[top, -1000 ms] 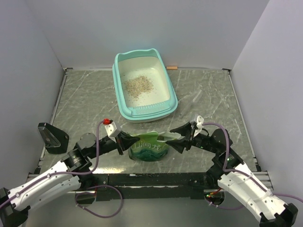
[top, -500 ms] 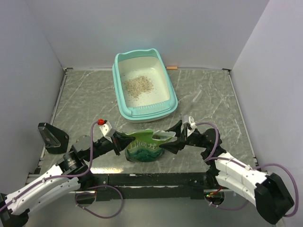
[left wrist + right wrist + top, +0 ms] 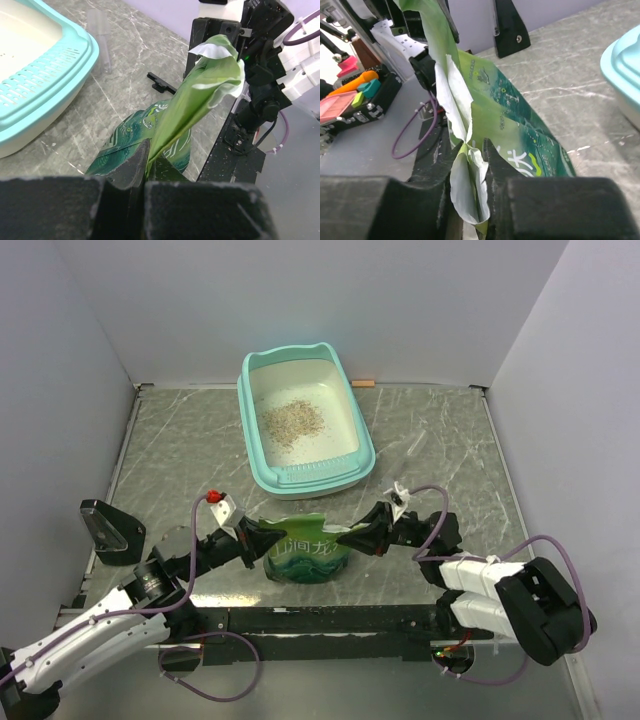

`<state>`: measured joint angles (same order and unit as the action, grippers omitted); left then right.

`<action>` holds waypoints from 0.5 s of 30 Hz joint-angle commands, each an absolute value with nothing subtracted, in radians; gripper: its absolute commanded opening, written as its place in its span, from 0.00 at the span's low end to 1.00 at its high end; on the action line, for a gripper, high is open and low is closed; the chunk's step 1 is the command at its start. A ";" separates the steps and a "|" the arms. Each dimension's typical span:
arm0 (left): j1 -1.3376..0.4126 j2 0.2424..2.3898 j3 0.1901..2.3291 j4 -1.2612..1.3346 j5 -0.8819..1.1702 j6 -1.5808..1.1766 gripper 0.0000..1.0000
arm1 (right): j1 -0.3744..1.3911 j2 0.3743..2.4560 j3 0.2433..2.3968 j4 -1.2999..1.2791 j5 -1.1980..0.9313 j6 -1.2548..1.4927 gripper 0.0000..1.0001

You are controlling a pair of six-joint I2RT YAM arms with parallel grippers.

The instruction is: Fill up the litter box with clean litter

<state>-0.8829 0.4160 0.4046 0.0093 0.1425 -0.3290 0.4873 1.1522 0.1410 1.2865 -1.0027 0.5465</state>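
From above, the box (image 3: 306,422) is seen at the far middle of the worktop (image 3: 180,450). Its long axis runs near to far, with the far end leaning slightly left. Its slotted ledge is turned to the near side and its raised back to the far side. A thin patch of litter (image 3: 292,421) is spread about the middle of the whitish floor; it is shown by this view alone.

The bag (image 3: 305,555) is stood at the near middle, well apart from the box. Its mouth is turned upward and its top is drawn out left to right between the two arms.

In the left wrist view, the left fingers (image 3: 131,167) are seen pressed together on the bag's left top edge, and the green film is seen rising away from them. The box's slotted end is shown at the left of that view, with a clear scoop (image 3: 98,35) laid on the worktop near it. The right arm is seen behind the bag.

In the right wrist view, the right fingers (image 3: 496,165) are seen closed in on the bag's torn right edge, with white-lined film pinched between them. Only a corner of the box's rim is caught at that view's right edge, its inside hidden. A black stand (image 3: 507,32), placed at the worktop's left, is seen beyond the bag.
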 commanded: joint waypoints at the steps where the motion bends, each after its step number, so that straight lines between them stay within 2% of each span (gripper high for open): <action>1: -0.880 0.405 0.460 0.086 0.103 -0.347 0.01 | 0.480 1.118 0.091 1.638 -1.046 0.583 0.21; 3: -0.881 0.407 0.462 0.084 0.107 -0.345 0.01 | 0.479 1.097 0.083 1.638 -1.048 0.601 0.22; 10: -0.879 0.428 0.453 0.098 0.136 -0.365 0.01 | 0.477 0.988 0.064 1.638 -1.031 0.649 0.38; 15: -0.879 0.436 0.449 0.098 0.155 -0.376 0.01 | 0.477 0.965 0.069 1.638 -1.028 0.663 0.37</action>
<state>-0.8848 0.4320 0.4046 0.0151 0.1455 -0.3538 0.4778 0.9920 0.0719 1.2964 -0.9890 0.6331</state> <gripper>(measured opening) 0.022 0.377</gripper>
